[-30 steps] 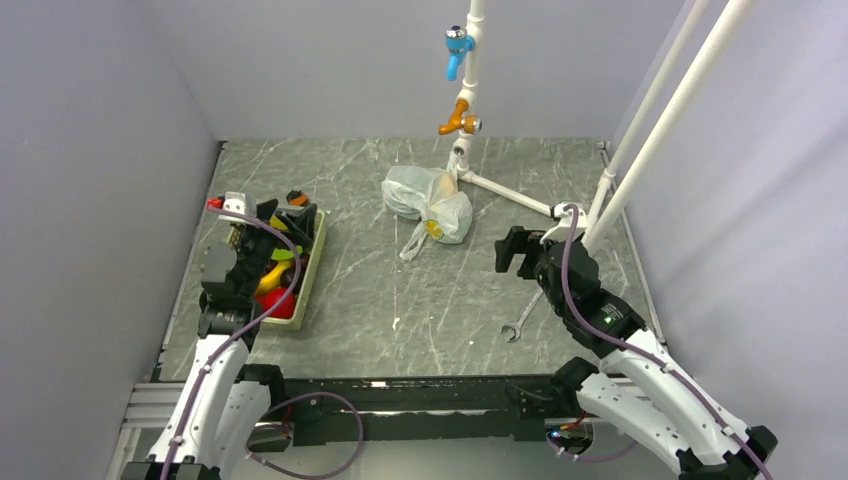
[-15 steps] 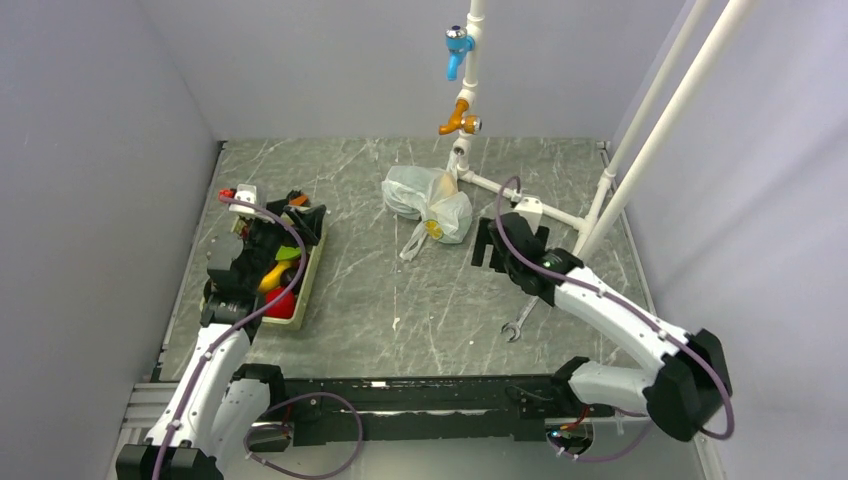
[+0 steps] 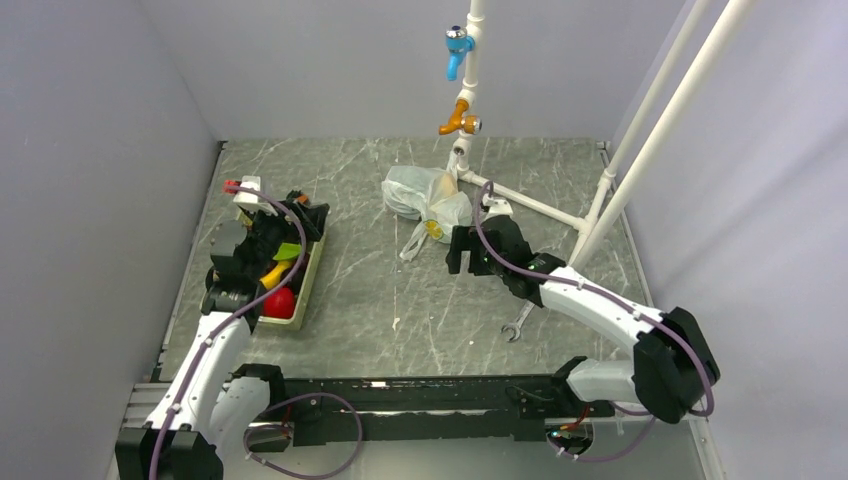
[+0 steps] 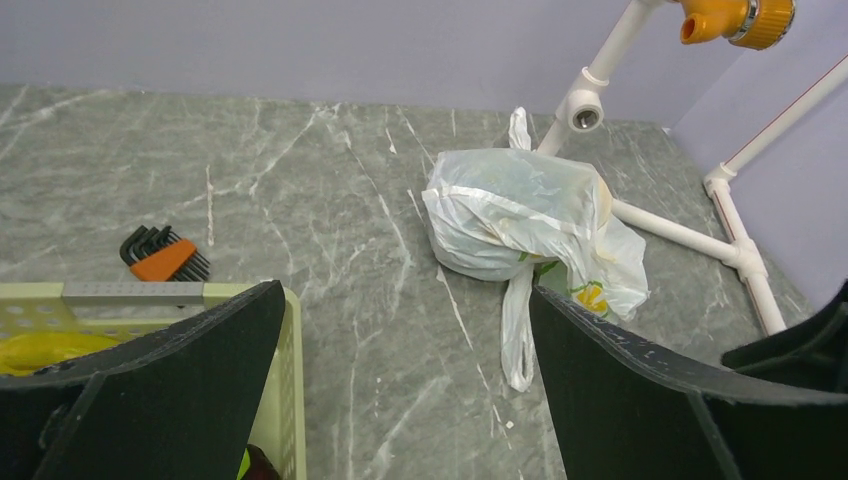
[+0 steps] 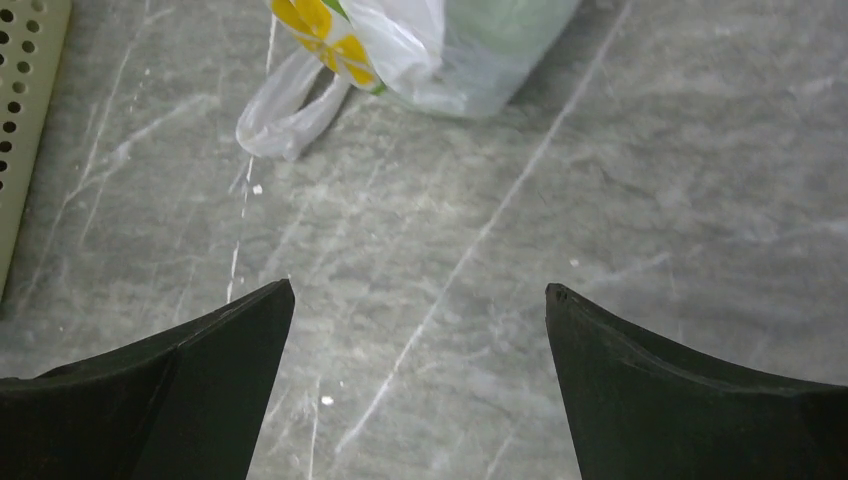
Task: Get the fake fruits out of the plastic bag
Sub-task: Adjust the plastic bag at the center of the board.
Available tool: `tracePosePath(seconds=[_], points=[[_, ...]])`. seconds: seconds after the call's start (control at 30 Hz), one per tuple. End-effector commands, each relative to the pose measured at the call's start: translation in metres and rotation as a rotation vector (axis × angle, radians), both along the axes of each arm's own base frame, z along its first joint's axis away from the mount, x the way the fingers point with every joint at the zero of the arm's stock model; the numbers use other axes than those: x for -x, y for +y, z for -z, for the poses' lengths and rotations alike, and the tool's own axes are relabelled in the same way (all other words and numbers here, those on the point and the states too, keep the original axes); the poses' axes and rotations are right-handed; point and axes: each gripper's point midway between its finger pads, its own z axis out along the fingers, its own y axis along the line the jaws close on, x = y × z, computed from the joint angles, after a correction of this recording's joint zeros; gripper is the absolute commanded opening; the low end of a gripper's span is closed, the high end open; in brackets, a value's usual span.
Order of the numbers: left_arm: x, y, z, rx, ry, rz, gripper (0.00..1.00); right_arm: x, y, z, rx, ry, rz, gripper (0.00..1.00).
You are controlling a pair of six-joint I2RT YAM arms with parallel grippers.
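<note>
**Bag full, both grippers empty**

The plastic bag (image 3: 427, 205), thin, crinkled, translucent white with a lemon-slice print, lies bulging at the table's (image 3: 400, 310) far middle beside the white pipe (image 3: 520, 200). One loop handle trails nearward. A pale green fruit (image 5: 500, 45) shows dimly inside. The cream tray (image 3: 312, 270) on the left holds a red fruit (image 3: 280, 302) and a yellow fruit (image 3: 275, 273). The left gripper (image 4: 405, 292) and right gripper (image 5: 418, 288) gape wide, holding nothing.

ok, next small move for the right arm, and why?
Probably ease the right gripper forward and slightly left, down onto the loop handle of the plastic bag. Its jaws stand open and empty, the bag lies just ahead of it, and that handle lies flat on the table, nearest to it.
</note>
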Motion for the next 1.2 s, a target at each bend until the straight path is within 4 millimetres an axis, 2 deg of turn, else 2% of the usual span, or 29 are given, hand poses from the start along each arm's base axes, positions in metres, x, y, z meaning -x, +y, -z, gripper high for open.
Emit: tracePosePath(seconds=[0.0,0.2,0.33,0.47,0.63,0.8,1.0,1.17], points=[[-0.001,-0.007,-0.022,0.048,-0.015,0.034,0.99,-0.038,0.032,-0.037,-0.075,-0.204,-0.056,0.99],[-0.003,0.009,-0.016,0.102,0.008,-0.061,0.99,-0.061,0.047,-0.031,0.096,-0.328,-0.064,0.98],[-0.001,0.003,-0.015,0.067,-0.01,-0.004,0.99,-0.073,0.057,-0.029,0.286,-0.392,-0.051,0.97],[-0.001,-0.007,-0.012,0.04,0.024,0.075,0.99,-0.082,0.071,-0.024,0.422,-0.396,-0.043,0.91],[-0.001,0.0,-0.013,0.009,0.056,0.065,0.99,-0.064,0.114,-0.005,0.353,-0.354,-0.169,0.87],[0.003,0.011,-0.018,-0.016,0.019,0.004,0.99,-0.052,0.139,0.026,0.267,-0.273,-0.238,0.74],[0.005,0.01,-0.02,-0.03,0.004,0.011,0.99,-0.062,0.144,0.055,0.33,-0.218,-0.208,0.74],[0.005,0.006,-0.02,-0.03,0.004,0.037,0.98,-0.077,0.142,0.069,0.421,-0.243,-0.186,0.75]])
